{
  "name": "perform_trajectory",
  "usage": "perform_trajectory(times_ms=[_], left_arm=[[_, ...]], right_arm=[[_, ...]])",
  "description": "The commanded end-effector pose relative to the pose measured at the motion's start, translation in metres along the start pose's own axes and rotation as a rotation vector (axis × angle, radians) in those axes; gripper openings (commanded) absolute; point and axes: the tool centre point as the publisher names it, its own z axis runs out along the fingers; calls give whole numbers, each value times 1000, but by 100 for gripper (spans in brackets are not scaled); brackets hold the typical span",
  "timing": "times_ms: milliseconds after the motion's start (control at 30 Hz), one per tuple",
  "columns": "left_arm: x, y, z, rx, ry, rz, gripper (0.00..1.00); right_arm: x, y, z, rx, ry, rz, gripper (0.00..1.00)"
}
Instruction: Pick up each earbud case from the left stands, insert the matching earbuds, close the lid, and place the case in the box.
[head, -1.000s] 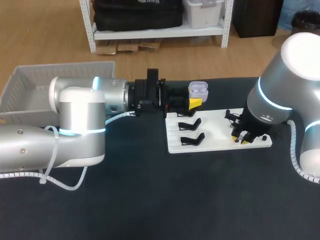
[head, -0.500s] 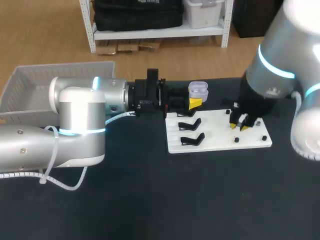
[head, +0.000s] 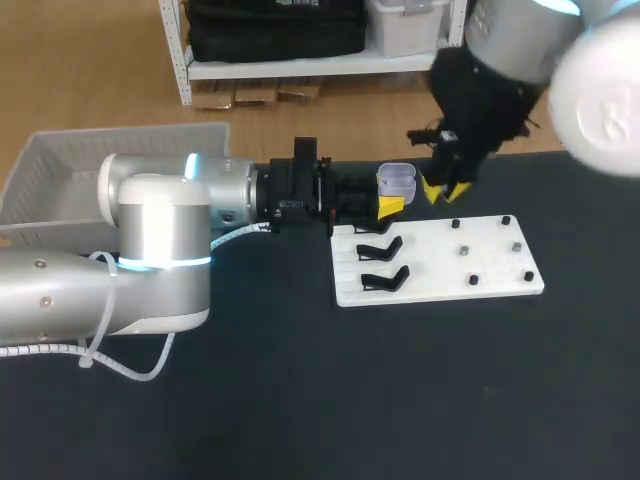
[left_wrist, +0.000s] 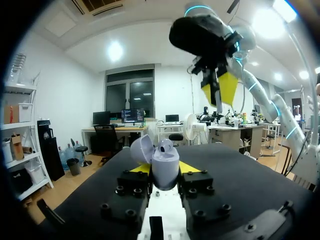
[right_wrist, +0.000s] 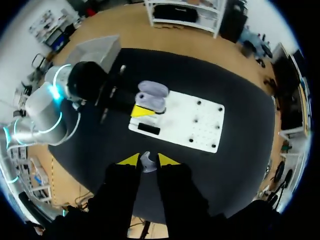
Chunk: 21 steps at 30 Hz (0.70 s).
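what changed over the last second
The right gripper, shut on an earbud, rose off the right part of the white board and swung left and toward the far edge, ending just beside the open earbud case. The left gripper stayed put, shut on that case. The board and its black stands did not move.
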Motion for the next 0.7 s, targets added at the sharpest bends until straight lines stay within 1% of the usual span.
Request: perform_trajectory(times_ms=[33, 200, 233, 300, 333, 367, 400, 533, 700], left_arm=[[1, -2, 0, -9, -5, 5, 0], [1, -2, 0, -9, -5, 5, 0], [1, -2, 0, -9, -5, 5, 0], [1, -2, 0, -9, -5, 5, 0], [1, -2, 0, -9, -5, 5, 0], [1, -2, 0, -9, -5, 5, 0], [1, -2, 0, -9, -5, 5, 0], [1, -2, 0, -9, -5, 5, 0], [1, -2, 0, -9, -5, 5, 0]], right_arm=[[-14, 7, -2, -5, 80, -55, 0], [-33, 12, 3, -18, 53, -106, 0], [-38, 14, 5, -34, 50, -101, 0], [-47, 12, 10, -4, 0, -131, 0], [-50, 12, 12, -27, 1, -124, 0], [-52, 13, 13, -33, 3, -131, 0], [-55, 12, 15, -34, -12, -140, 0], [-63, 8, 23, -7, -48, -171, 0], [-67, 4, 29, 8, -50, -191, 0]])
